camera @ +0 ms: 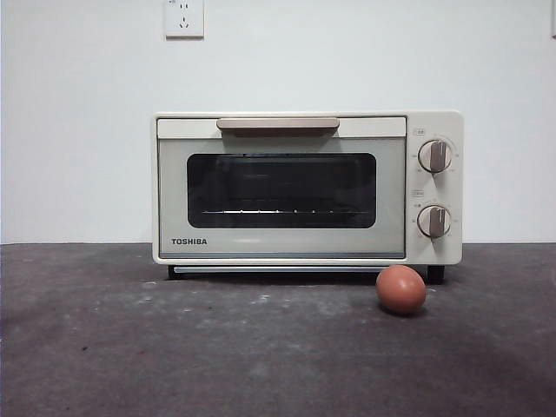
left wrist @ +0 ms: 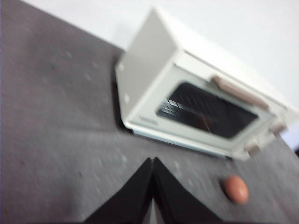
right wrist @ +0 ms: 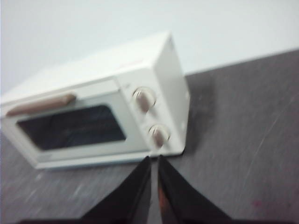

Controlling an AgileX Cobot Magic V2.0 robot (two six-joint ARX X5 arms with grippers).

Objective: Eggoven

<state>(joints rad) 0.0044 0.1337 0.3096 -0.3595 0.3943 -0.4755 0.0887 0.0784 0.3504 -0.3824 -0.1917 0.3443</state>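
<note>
egg point(camera: 400, 288) is sitting closest to me on the dark table point(camera: 130, 347), small, smooth and reddish-brown, just in front of the oven's knob side. i am looking at the toaster oven point(camera: 307, 187) behind it: cream, boxy, with a dark glass door point(camera: 281, 190), a tan handle point(camera: 277, 124) and two round knobs point(camera: 433, 188). its door is shut.

i am keeping my left gripper point(left wrist: 153, 161) up off the table, jaws pressed together and holding nothing; the egg is lying ahead of it and off to one side, with the oven farther ahead. my right gripper point(right wrist: 153, 159) is hanging in front of the knobs, jaws nearly together, empty.

i think opening the door is coming first. i should be hooking the handle and pulling slowly. the round egg could roll, so i should be squeezing it gently.
</note>
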